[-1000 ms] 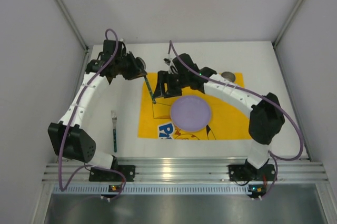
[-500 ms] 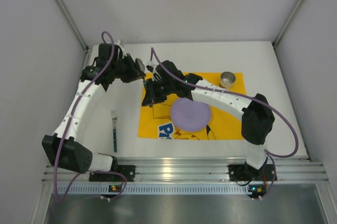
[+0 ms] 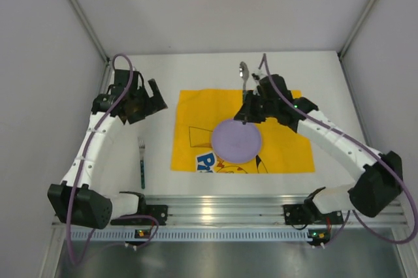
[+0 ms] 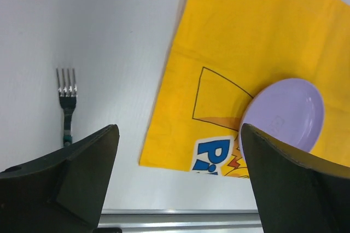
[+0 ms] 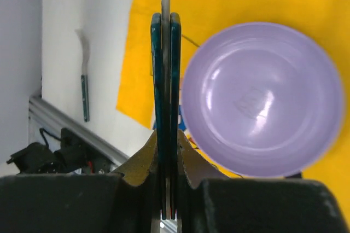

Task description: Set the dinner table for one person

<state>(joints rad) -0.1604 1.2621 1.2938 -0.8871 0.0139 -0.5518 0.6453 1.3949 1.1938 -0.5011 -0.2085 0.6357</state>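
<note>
Only the top view shows the spoon's [image 3: 243, 71] shiny round bowl, poking out past the right gripper [image 3: 251, 105] toward the far side. The right wrist view shows the jaws pinched tight on its blue-green handle, above the smooth purple plate [image 5: 262, 99] on the yellow cloth [image 3: 287, 154]. The left arm bends over the flat white dinner table [image 3: 157, 167]. The left gripper [image 4: 178, 134] hangs near the fork [image 4: 66, 99] — jaws wide, holding nothing.
</note>
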